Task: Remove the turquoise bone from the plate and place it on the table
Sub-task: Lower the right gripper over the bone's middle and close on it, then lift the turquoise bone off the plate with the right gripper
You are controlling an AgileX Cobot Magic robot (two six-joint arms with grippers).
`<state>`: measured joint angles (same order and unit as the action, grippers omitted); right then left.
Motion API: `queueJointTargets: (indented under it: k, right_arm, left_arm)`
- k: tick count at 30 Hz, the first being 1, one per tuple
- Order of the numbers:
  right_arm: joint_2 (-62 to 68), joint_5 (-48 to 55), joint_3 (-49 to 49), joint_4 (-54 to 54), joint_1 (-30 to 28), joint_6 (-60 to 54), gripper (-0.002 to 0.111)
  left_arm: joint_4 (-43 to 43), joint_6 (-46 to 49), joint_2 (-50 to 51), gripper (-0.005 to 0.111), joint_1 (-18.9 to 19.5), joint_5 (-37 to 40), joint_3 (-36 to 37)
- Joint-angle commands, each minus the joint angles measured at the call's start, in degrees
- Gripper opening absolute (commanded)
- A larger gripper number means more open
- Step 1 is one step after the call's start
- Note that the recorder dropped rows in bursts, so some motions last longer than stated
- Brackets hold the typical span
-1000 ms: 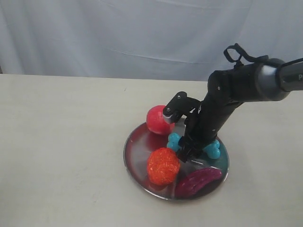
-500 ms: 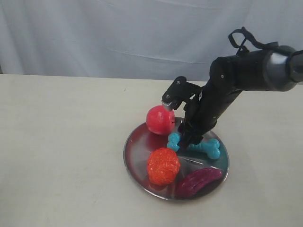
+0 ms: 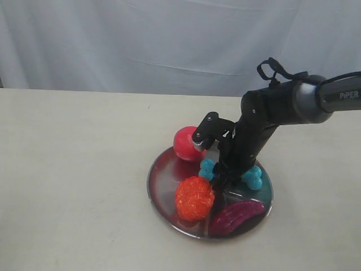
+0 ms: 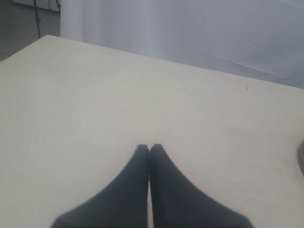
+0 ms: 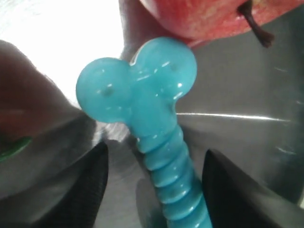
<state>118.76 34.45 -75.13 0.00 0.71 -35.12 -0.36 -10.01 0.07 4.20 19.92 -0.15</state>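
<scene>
A pale blue-grey, softly creased fabric curtain [image 3: 141, 39] forms the backdrop directly behind the far edge of the wide flat off-white matte tabletop [image 3: 67, 169], which is evenly and diffusely lit, while the left wrist view shows a dim grey area [image 4: 23, 33] beyond one table corner.

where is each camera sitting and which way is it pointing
Exterior: off the arms, looking down across the table at the plate; shows the right arm and right pincer.
Left wrist: on the left arm, looking along the shut left pincer across the table.
Right wrist: on the right arm, looking at the turquoise bone between the open right pincer's fingers.
Shared: exterior and right wrist both show bone, plate, red apple.
</scene>
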Motion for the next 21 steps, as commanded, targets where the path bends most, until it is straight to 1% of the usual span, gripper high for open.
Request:
queueJointTargets:
  k: [1, 3, 5, 6, 7, 8, 9, 12, 17, 21]
  right_arm:
    - [1.2, -1.2, -0.2, -0.5, 0.1, 0.3, 0.051]
    - [1.5, -1.3, -0.2, -0.5, 0.1, 0.4, 0.051]
    - [1.5, -1.3, -0.2, -0.5, 0.1, 0.6, 0.044]
    - [1.5, -1.2, -0.2, -0.5, 0.1, 0.8, 0.031]
    - [1.5, -1.1, -0.2, -0.5, 0.1, 1.1, 0.023]
    - [1.5, -0.4, -0.5, -0.5, 0.1, 1.9, 0.008]
    - [1.5, 0.6, -0.9, -0.5, 0.1, 2.4, 0.0]
    - [-1.0, 6.0, -3.8, -0.5, 0.1, 7.0, 0.0]
    - [-13.9, 9.4, -4.4, -1.0, -0.1, 16.4, 0.0]
    - [-21.3, 13.1, -4.4, -4.3, -1.3, 25.0, 0.0]
  left_arm:
    - [0.4, -0.1, -0.1, 0.0, 0.3, -0.3, 0.1]
    - [0.4, -0.1, -0.1, 0.0, 0.3, -0.3, 0.1]
    - [0.4, -0.1, -0.1, 0.0, 0.3, -0.3, 0.1]
    - [0.4, -0.1, -0.1, 0.0, 0.3, -0.3, 0.1]
    - [0.4, -0.1, -0.1, 0.0, 0.3, -0.3, 0.1]
    - [0.4, -0.1, -0.1, 0.0, 0.3, -0.3, 0.1]
    - [0.4, -0.1, -0.1, 0.0, 0.3, -0.3, 0.1]
    - [0.4, -0.1, -0.1, 0.0, 0.3, -0.3, 0.1]
    - [0.4, -0.1, -0.1, 0.0, 0.3, -0.3, 0.1]
    - [0.4, -0.1, -0.1, 0.0, 0.3, -0.3, 0.1]
